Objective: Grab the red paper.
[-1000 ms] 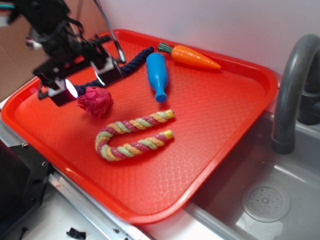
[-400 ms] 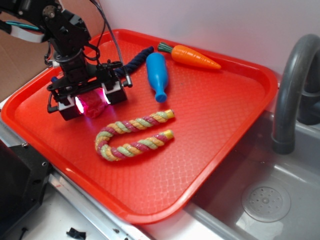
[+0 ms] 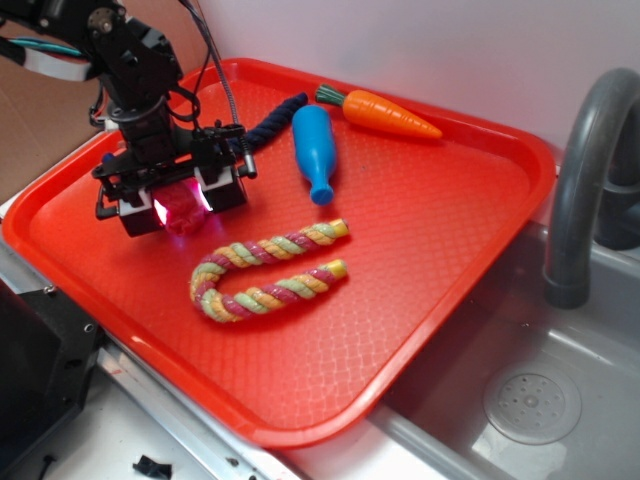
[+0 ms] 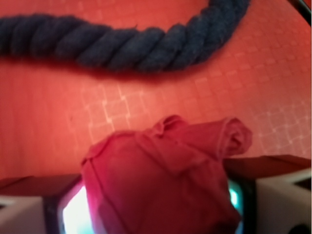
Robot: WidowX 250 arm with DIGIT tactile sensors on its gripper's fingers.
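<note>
Red paper (image 3: 181, 212), a dark crumpled wad, sits on the left part of the red tray (image 3: 420, 230), lodged between the two fingers of the claw (image 3: 180, 211), which stands low over the tray floor. In the wrist view the red paper (image 4: 161, 180) fills the space between the finger pads (image 4: 73, 214) on both sides, its wrinkled folds touching each pad, so the claw is closed around the wad; whether the wad rests on the tray or is raised clear of it cannot be told. Lit patches glow on the inner faces of the fingers on either side of the paper. Just behind the claw, toward the tray's far rim, a dark blue twisted rope (image 3: 272, 118) lies on the tray; in the wrist view this rope (image 4: 122, 44) runs across the top of the frame, apart from the paper. Right of the rope a blue plastic bottle-shaped toy (image 3: 314, 150) lies on its side, neck pointing toward the near edge. Near the tray's middle, a striped multicoloured rope (image 3: 265, 270) lies bent in a U, well apart from the claw. At the far rim an orange toy carrot (image 3: 385, 113) lies flat. Right of the tray, a grey sink basin (image 3: 530, 400) with a round drain and a grey curved faucet (image 3: 585, 180) are visible.
</note>
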